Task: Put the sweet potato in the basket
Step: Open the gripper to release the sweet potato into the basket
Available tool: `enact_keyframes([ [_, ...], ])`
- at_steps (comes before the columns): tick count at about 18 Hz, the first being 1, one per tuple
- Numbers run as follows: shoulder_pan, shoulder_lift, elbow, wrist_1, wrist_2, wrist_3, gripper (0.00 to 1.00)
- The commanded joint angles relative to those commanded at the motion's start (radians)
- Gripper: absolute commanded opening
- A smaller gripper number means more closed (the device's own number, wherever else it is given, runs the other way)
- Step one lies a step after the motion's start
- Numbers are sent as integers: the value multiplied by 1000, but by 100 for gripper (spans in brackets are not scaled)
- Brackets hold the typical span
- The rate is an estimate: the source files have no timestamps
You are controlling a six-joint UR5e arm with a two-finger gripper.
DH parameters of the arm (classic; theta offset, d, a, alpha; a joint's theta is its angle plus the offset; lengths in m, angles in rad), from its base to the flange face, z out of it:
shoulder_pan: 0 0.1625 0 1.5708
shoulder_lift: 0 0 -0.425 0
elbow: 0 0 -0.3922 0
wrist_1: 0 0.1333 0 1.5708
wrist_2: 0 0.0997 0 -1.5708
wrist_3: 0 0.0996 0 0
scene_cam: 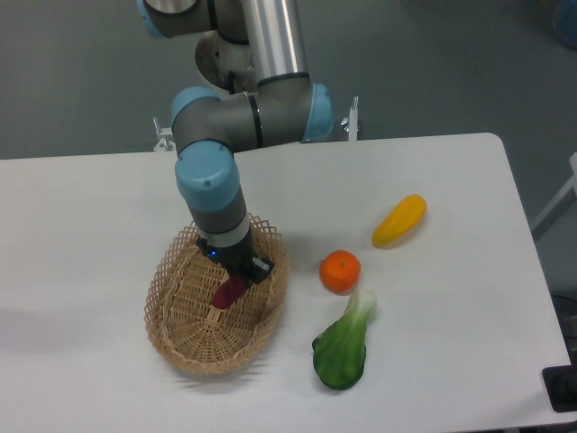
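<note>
White worktop (108, 216) underneath. Oval tan woven wicker basket (185, 325) at 8 o'clock of centre, holding only the small magenta-purple sweet potato (227, 293) at its middle. Black two-finger pincer (236, 275) closed on the sweet potato's upper end. Outside, at 3 o'clock of the basket: green leafy vegetable (343, 347), yellow elongated vegetable (398, 220), round orange fruit (340, 271).

Woven tan wicker basket (185, 329), smooth matt sweet potato (228, 293), smooth matt white table (451, 343)
</note>
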Motion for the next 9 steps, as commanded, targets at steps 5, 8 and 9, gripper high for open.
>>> enact_keyframes([
  [5, 1, 3, 0, 0, 3, 2, 91],
  [8, 2, 21, 12, 5, 6, -8, 100],
  [9, 2, 31, 18, 5, 8, -8, 100],
])
